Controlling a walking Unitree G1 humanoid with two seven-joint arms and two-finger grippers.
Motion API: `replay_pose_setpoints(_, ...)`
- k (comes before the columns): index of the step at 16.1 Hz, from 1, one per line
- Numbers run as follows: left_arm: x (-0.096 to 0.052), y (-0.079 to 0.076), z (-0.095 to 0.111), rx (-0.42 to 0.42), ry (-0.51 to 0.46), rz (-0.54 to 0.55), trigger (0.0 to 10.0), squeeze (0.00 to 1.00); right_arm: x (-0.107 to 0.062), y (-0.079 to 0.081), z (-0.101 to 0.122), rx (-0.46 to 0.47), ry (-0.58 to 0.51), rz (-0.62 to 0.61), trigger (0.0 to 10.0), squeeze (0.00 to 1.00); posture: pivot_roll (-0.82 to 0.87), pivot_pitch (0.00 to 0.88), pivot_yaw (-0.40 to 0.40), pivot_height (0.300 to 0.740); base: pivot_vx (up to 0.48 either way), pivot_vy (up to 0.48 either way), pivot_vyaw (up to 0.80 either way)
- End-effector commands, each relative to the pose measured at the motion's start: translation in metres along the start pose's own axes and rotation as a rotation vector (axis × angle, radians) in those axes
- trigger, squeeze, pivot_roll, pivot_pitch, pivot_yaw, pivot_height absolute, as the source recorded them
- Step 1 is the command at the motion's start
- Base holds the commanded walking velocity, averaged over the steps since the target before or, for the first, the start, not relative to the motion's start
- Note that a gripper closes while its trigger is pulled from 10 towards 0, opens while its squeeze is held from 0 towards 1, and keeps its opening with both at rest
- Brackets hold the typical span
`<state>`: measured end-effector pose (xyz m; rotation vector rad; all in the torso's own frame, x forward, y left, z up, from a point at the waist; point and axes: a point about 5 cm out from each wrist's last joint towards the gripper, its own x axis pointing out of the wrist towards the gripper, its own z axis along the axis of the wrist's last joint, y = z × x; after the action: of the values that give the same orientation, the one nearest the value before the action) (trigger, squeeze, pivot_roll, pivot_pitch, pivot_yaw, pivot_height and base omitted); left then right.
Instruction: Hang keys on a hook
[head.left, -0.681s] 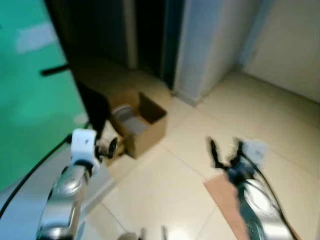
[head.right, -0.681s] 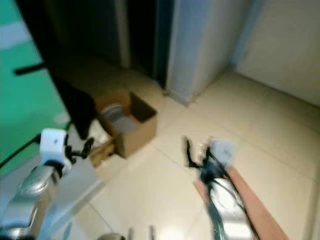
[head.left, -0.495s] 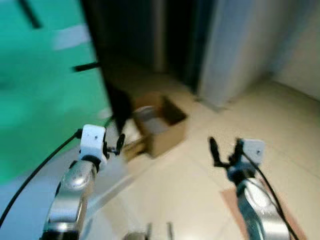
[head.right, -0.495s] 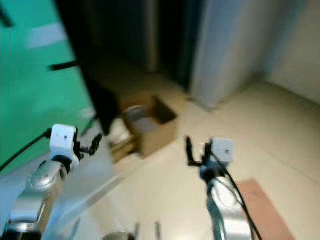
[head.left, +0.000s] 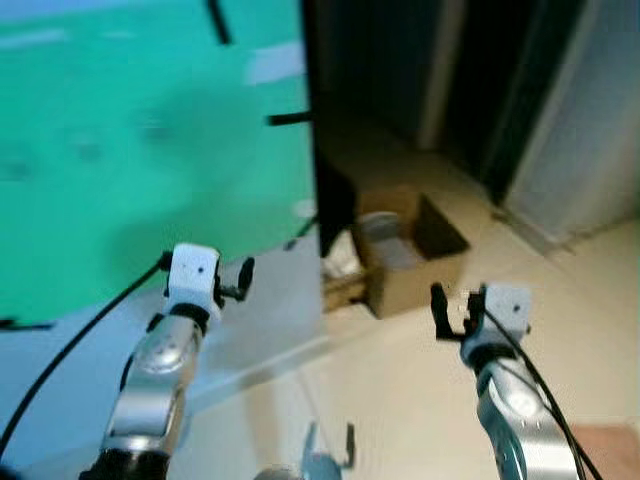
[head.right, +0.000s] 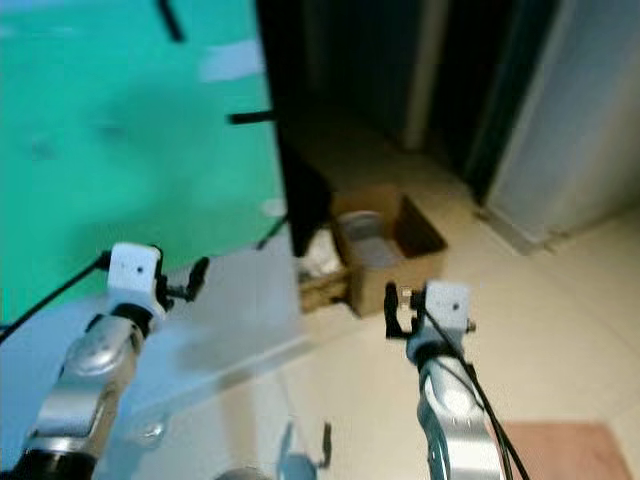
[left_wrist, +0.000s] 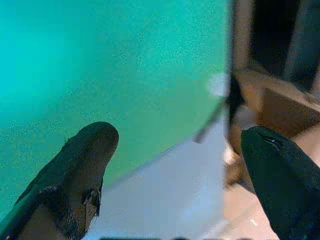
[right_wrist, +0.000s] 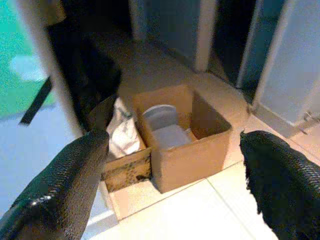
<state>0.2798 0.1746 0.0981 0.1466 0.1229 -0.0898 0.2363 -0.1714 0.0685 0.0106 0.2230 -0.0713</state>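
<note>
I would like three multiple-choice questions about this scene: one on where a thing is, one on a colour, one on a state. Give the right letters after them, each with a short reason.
1. Where does the cardboard box stand?
A. on the floor beside the edge of the green wall
B. on a shelf
C. in the right gripper

2. What colour is the large wall on the robot's left?
A. red
B. green
C. yellow

3. How are the jaws of the right gripper?
A. shut on keys
B. shut on nothing
C. open and empty

Answers:
1. A, the box sits on the pale floor tiles next to the wall's dark edge.
2. B, the head views show it plainly green.
3. C, the right wrist view shows the two black fingers far apart with the box visible between them. The left gripper is open too.
</note>
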Motion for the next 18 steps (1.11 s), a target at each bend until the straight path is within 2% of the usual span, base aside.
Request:
replay_pose_setpoints(1, 0.002, 0.009, -0.003, 0.003, -0.005, 0.096, 10.0, 1.0, 0.0, 0.006, 0.003, 0.003, -0.007, 0.024, 10.0, 1.0, -0.08, 0.0, 0.064, 0.74, 0.0, 0.0, 0.8)
replay_pose_setpoints(4, -0.001, 0.009, -0.003, 0.005, -0.015, 0.088, 10.0, 1.0, 0.005, 0.008, 0.003, 0.003, 0.002, 0.039, 10.0, 1.0, -0.06, 0.0, 0.042, 0.74, 0.0, 0.0, 0.8)
replay_pose_setpoints(5, -0.002, 0.008, -0.003, 0.027, -0.012, 0.051, 10.0, 1.0, 0.007, 0.009, 0.005, 0.06, -0.002, 0.041, 10.0, 1.0, -0.06, 0.0, 0.042, 0.74, 0.0, 0.0, 0.8)
replay_pose_setpoints(6, -0.003, 0.008, -0.004, 0.061, -0.021, 0.06, 10.0, 1.0, 0.009, 0.011, 0.008, 0.117, -0.01, 0.054, 10.0, 1.0, -0.04, 0.0, 0.014, 0.74, 0.0, 0.0, 0.8)
replay_pose_setpoints(7, -0.005, 0.008, -0.005, 0.149, -0.054, 0.104, 10.0, 1.0, 0.011, 0.013, 0.011, 0.083, -0.018, 0.073, 10.0, 1.0, -0.03, 0.0, 0.0, 0.74, 0.0, 0.0, 0.8)
replay_pose_setpoints(8, -0.005, 0.008, -0.005, 0.165, -0.056, 0.101, 10.0, 1.0, 0.012, 0.014, 0.012, 0.071, -0.021, 0.087, 10.0, 1.0, -0.03, 0.0, 0.0, 0.74, 0.0, 0.0, 0.8)
replay_pose_setpoints(10, -0.004, 0.012, -0.002, 0.164, -0.068, 0.137, 10.0, 1.0, 0.015, 0.018, 0.014, 0.061, -0.021, 0.119, 10.0, 1.0, -0.01, 0.0, -0.023, 0.74, 0.0, 0.0, 0.8)
replay_pose_setpoints(11, -0.003, 0.022, 0.006, 0.19, -0.09, 0.192, 10.0, 1.0, 0.018, 0.014, 0.016, 0.085, -0.022, 0.084, 10.0, 1.0, -0.01, 0.0, -0.034, 0.74, 0.0, 0.0, 0.8)
replay_pose_setpoints(12, -0.003, 0.027, 0.008, 0.171, -0.094, 0.224, 10.0, 1.0, 0.019, 0.011, 0.014, 0.097, 0.006, 0.058, 10.0, 1.0, 0.0, 0.0, -0.035, 0.74, 0.0, 0.0, 0.8)
replay_pose_setpoints(13, -0.003, 0.028, 0.006, 0.154, -0.08, 0.227, 10.0, 1.0, 0.02, 0.011, 0.013, 0.127, 0.026, 0.069, 10.0, 1.0, 0.0, 0.0, -0.035, 0.74, 0.0, 0.0, 0.8)
replay_pose_setpoints(14, -0.004, 0.026, 0.002, 0.116, -0.046, 0.166, 10.0, 1.0, 0.021, 0.011, 0.012, 0.169, 0.053, 0.064, 10.0, 1.0, 0.0, 0.0, -0.038, 0.74, 0.0, 0.0, 0.79)
replay_pose_setpoints(15, -0.006, 0.023, 0.002, 0.1, -0.044, 0.142, 10.0, 0.85, 0.022, 0.01, 0.014, 0.141, 0.037, 0.061, 10.0, 1.0, 0.0, 0.0, -0.039, 0.74, 0.0, 0.0, 0.78)
replay_pose_setpoints(16, -0.006, 0.021, 0.002, 0.098, -0.027, 0.145, 10.0, 0.75, 0.021, 0.009, 0.017, 0.043, -0.006, 0.077, 10.0, 1.0, 0.0, 0.0, -0.042, 0.74, 0.0, 0.0, 0.78)
replay_pose_setpoints(18, -0.005, 0.013, 0.003, 0.127, -0.038, 0.112, 10.0, 0.73, 0.021, 0.01, 0.017, 0.046, -0.02, 0.078, 10.0, 1.0, 0.0, 0.0, -0.047, 0.74, 0.0, 0.0, 0.79)
